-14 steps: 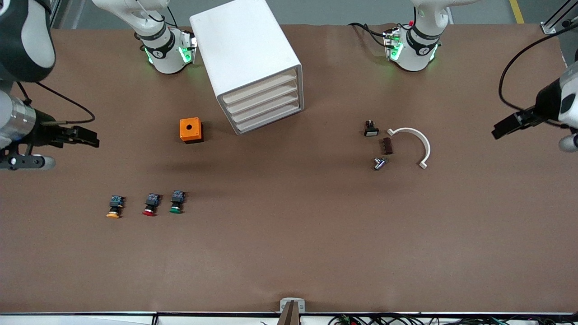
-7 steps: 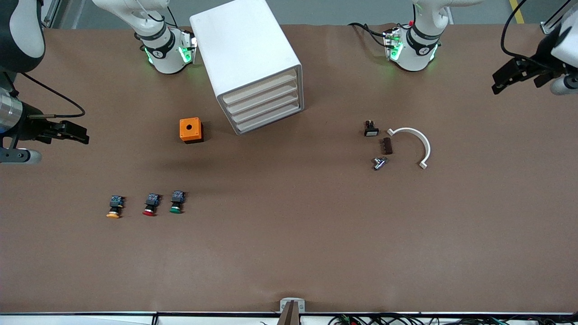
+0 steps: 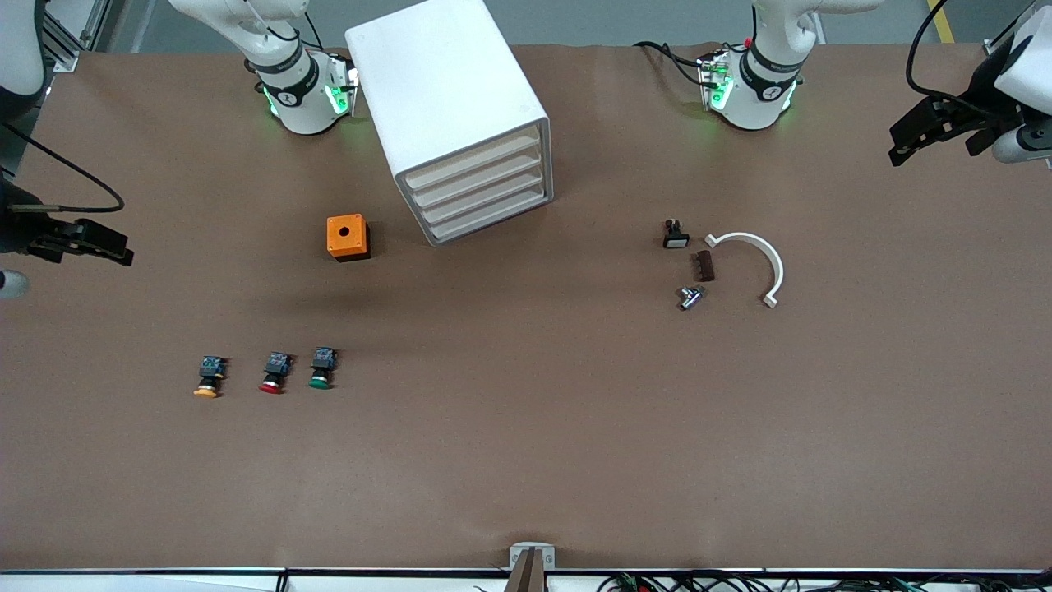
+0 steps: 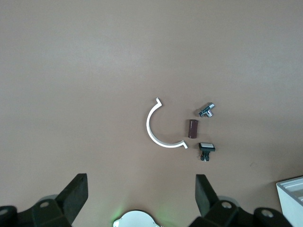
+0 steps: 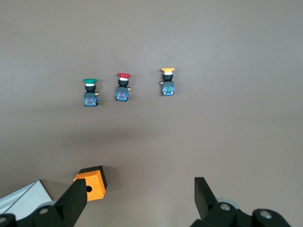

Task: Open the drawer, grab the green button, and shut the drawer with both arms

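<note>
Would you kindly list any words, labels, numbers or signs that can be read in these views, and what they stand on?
No text can be read.
Right arm's base: a round mark, too small to read.
Left arm's base: the same.
Cabinet, orange box, green button: no lettering visible.

We see a wide table (image 3: 526, 460) covered with a plain brown mat, evenly lit, with soft shadows only. Above its upper edge there is a grey floor (image 3: 625, 20) with a yellow line (image 3: 939, 20) painted on it. At two corners stand aluminium frame profiles (image 3: 1009, 37). Along the lowest edge runs a white rail with a small metal bracket (image 3: 532, 557) and some cables (image 3: 699, 582).
</note>
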Action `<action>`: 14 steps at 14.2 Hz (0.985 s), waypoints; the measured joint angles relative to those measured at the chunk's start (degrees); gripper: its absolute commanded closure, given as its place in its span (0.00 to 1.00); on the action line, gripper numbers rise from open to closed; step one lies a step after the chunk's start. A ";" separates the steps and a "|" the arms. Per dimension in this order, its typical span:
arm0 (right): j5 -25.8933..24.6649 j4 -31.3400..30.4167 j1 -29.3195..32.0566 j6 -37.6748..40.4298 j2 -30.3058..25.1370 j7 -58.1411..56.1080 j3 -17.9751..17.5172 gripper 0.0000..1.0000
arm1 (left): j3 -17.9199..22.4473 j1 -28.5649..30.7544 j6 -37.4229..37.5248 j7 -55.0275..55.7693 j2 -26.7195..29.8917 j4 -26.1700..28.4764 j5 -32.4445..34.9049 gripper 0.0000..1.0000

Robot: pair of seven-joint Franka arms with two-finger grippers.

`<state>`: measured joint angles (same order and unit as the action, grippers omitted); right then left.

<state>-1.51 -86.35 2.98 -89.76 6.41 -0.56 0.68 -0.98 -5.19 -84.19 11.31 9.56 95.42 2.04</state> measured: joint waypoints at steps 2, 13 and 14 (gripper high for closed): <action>0.01 0.58 0.00 1.62 0.01 0.00 -0.15 0.00 | 0.00 0.00 -0.16 -0.28 -0.37 0.00 0.00 0.00; 0.30 1.36 -2.13 7.35 -3.26 0.10 -2.24 0.00 | -0.04 -0.18 -1.09 -2.80 -0.47 1.51 -0.02 0.00; 0.30 1.23 -2.15 7.42 -3.65 0.10 -2.23 0.00 | -0.04 -0.18 -1.09 -2.86 -0.46 1.74 -0.03 0.00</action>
<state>-1.21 -85.12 0.83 -82.35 2.76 -0.45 -1.55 -1.02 -5.36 -85.28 8.45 9.10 97.16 2.01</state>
